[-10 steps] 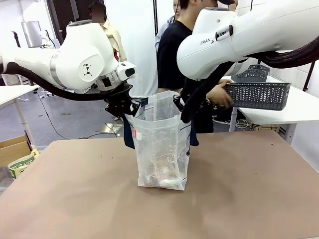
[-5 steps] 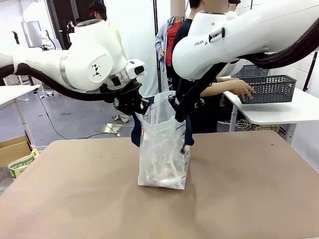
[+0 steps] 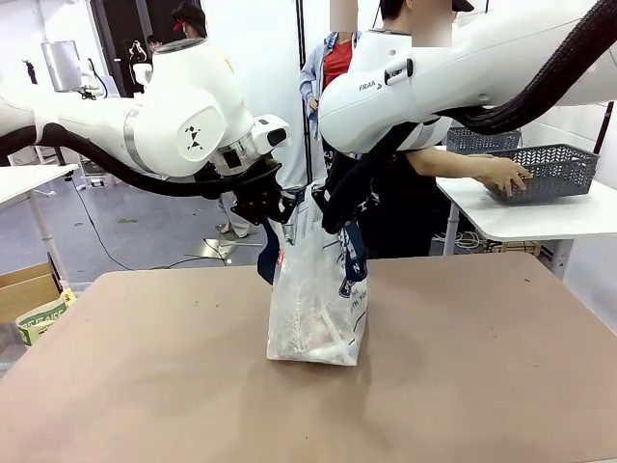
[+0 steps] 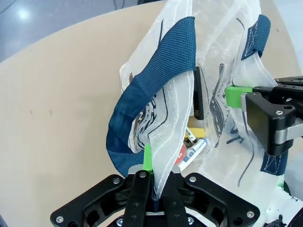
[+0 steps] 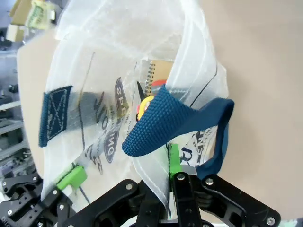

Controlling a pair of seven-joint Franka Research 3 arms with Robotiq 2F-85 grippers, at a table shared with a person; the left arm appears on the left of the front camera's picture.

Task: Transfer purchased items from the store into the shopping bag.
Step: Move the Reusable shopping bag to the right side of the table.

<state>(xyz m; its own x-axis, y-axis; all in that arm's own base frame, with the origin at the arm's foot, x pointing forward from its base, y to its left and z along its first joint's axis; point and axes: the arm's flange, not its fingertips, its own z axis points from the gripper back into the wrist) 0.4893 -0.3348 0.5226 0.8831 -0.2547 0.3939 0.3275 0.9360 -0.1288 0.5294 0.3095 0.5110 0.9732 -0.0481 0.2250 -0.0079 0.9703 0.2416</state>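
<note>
A: Surroundings, quick?

B: Brown table, with the shopping bag upright mid-table. A white side table sits at the bag's 2 o'clock, well apart. On it is a dark grey lattice basket, and the person's hand touches its near left end. A second basket stands just behind it. There's a cardboard box on the floor at 9 o'clock. The right arm crosses in front of the person and blocks most of the torso.

A: Grippers?

B: The left gripper is at the bag's 11 o'clock top corner and the right gripper at 1 o'clock. Each is clamped tight on the translucent rim, just under a navy strap handle. In the left wrist view the green pads pinch the film, with the other gripper across the mouth at 3 o'clock.

A: Contents?

B: Can't tell what's in the basket, the lattice hides the inside. At the bag's bottom: a tan spiral notebook, a yellow piece, a small tube-like pack and something with a red-and-white label.

A: Writing?

B: Navy lettering on the bag's side. Possibly "ING", the rest is folded. Print on the right arm starts "FR".
</note>
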